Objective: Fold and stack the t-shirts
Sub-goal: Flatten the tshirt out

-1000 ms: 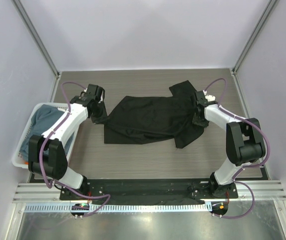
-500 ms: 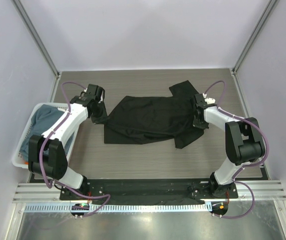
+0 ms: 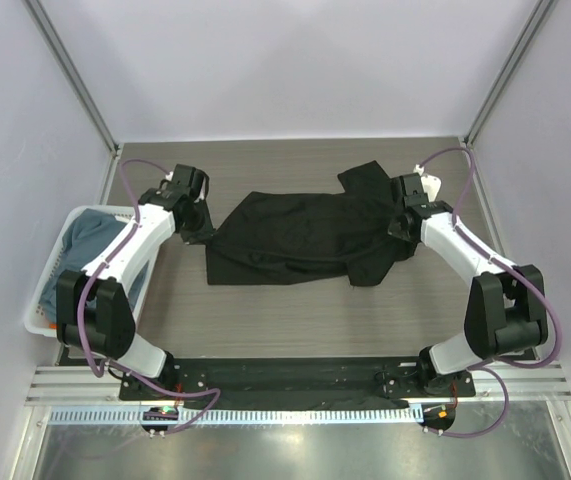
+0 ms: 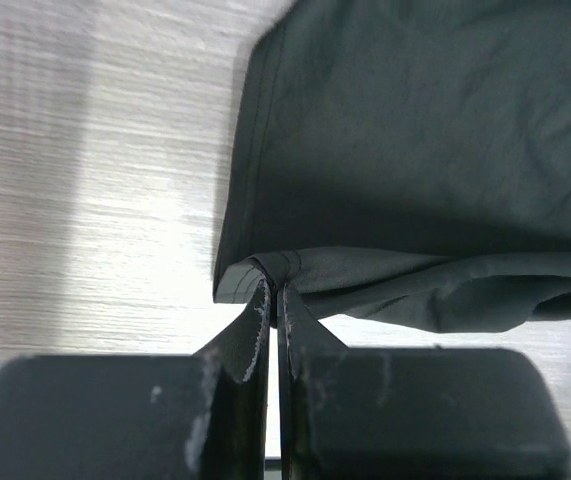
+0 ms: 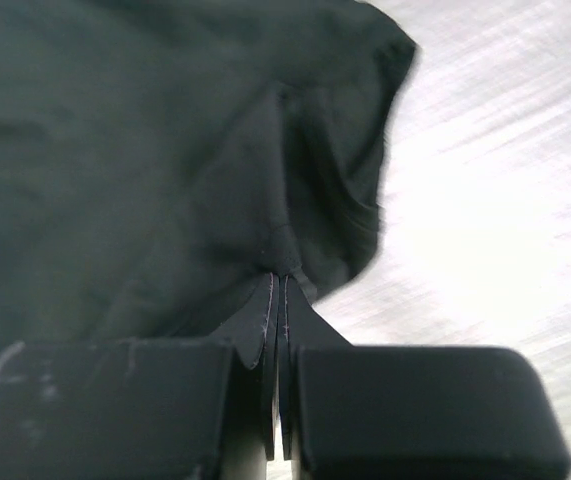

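Note:
A black t-shirt (image 3: 300, 235) lies crumpled across the middle of the wooden table. At its left end my left gripper (image 3: 203, 232) is shut on the hem corner; the left wrist view shows the black t-shirt (image 4: 415, 160) with that corner pinched in my left gripper (image 4: 275, 290). My right gripper (image 3: 402, 225) is shut on the shirt's right edge, and in the right wrist view a fold of the black t-shirt (image 5: 165, 150) is caught in my right gripper (image 5: 281, 275). A slate blue-grey t-shirt (image 3: 95, 235) lies in the basket, with a bit of orange cloth (image 3: 52, 325).
A white lattice-sided basket (image 3: 47, 288) stands at the table's left edge beside my left arm. Grey walls and metal posts close in the table on three sides. A black base rail (image 3: 295, 375) runs along the near edge.
My right gripper has shut on the shirt's right edge and drawn it up, with the right arm swinging outward. The left gripper kept its hold and barely moved.

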You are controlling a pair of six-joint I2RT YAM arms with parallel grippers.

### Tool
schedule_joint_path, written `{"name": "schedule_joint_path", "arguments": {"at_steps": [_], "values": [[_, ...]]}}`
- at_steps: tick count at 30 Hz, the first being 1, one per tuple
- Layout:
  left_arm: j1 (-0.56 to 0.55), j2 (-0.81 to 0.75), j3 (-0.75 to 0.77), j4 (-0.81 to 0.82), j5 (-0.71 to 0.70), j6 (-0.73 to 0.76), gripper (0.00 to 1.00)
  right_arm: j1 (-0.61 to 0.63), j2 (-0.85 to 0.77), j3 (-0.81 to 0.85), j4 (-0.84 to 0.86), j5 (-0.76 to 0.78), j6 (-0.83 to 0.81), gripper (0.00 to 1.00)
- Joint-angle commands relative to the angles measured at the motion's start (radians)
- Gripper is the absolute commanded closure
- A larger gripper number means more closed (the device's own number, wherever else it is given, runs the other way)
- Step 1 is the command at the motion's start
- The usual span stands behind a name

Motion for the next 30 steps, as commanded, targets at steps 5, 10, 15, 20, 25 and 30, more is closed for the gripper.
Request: {"name": "schedule_joint_path", "arguments": {"at_steps": [5, 10, 15, 20, 25, 30], "values": [[0.019, 0.050, 0.117, -0.042, -0.125, 0.013, 1.00, -0.003, 0.157, 0.200, 0.086, -0.126, -0.031, 0.99], [0.021, 0.062, 0.128, -0.036, -0.111, 0.020, 1.00, 0.000, 0.329, 0.336, 0.086, -0.208, -0.046, 0.99], [0.022, 0.067, 0.108, -0.032, -0.105, 0.027, 1.00, 0.002, 0.388, 0.451, -0.015, -0.203, -0.086, 0.76], [0.022, 0.056, 0.084, -0.016, -0.096, 0.029, 1.00, -0.003, 0.291, 0.448, -0.167, -0.075, -0.036, 0.64], [0.021, 0.051, 0.075, -0.006, -0.065, 0.032, 1.00, -0.026, 0.178, 0.312, -0.170, -0.067, 0.004, 0.65], [0.022, 0.048, 0.073, -0.003, -0.047, 0.035, 1.00, -0.046, 0.161, 0.204, -0.117, -0.093, 0.004, 0.66]]}}
